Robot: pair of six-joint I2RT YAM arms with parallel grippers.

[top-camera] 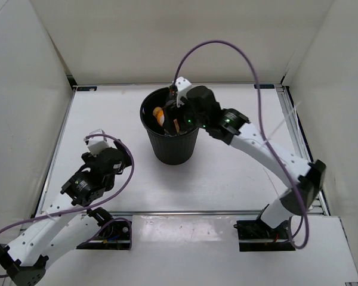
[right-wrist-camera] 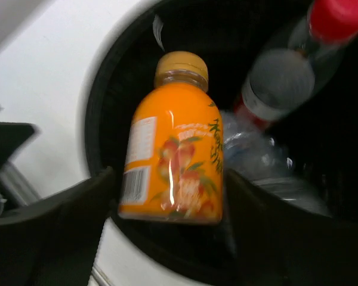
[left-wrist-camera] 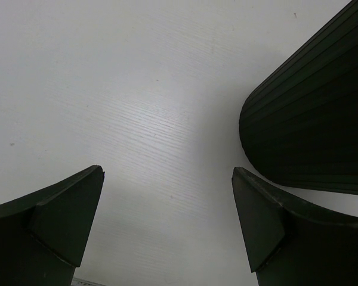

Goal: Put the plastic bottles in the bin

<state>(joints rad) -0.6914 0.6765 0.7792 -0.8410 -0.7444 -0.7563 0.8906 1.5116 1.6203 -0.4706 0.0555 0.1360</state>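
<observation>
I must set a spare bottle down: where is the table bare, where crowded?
Bare white table lies between the round black plastic bin and the left wall, and in front of the bin toward the near edge. Crowded: the bin's mouth, where the right fingers are letting go of the short orange plastic bottle above clear plastic bottles.

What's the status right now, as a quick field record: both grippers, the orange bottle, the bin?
left gripper: open, empty, over the table beside the bin
right gripper: opening around the orange bottle, above the bin's mouth
orange bottle: not yet dropped, cap end toward the bin's inside
bin contents: red-capped bottle, at least one more clear bottle
bottles on table: none visible from above
</observation>
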